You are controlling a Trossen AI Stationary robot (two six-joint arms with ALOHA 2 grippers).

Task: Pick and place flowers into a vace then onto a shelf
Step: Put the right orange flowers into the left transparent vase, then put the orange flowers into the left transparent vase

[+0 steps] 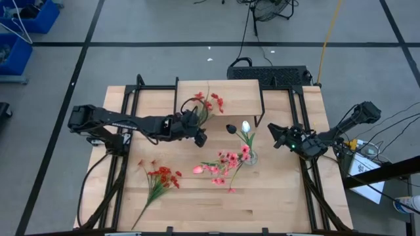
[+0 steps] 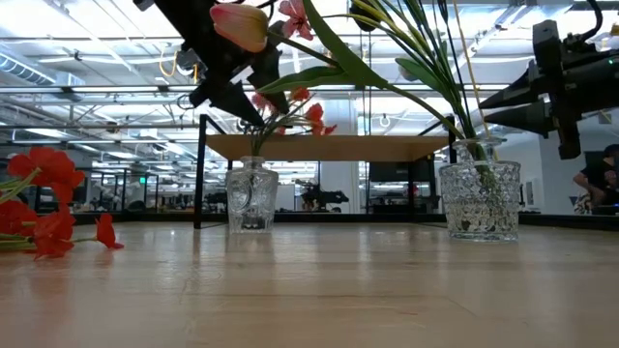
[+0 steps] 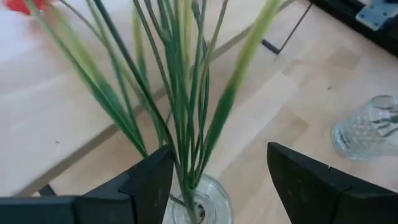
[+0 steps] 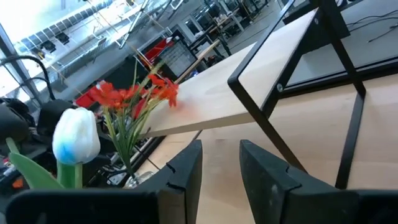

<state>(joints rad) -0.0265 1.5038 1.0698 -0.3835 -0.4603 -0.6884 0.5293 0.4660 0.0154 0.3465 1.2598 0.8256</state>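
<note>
Seen from above, a pale wood surface (image 1: 275,203) fills the middle of the frame, with the small raised shelf (image 1: 236,98) at its top centre.

The left gripper (image 1: 197,124) reaches in from the left to just below the shelf's front edge. Its jaws are partly open above a clear glass vase (image 3: 202,202) holding a red-blossomed spray (image 1: 211,101) — not clamped on it. In the left wrist view the green stems (image 3: 177,93) rise between the two dark fingers (image 3: 149,186).

The right gripper (image 1: 274,133) waits at centre right, near a second glass vase (image 1: 250,157) that holds a white tulip (image 1: 246,125) and pink blossoms (image 1: 230,159). Its jaws stand slightly apart, holding nothing.

More flowers lie flat on the surface — a red spray (image 1: 163,177) at lower left — and a pink tulip bud (image 1: 197,169) leans out of the second vase just beside the pink blossoms.
</note>
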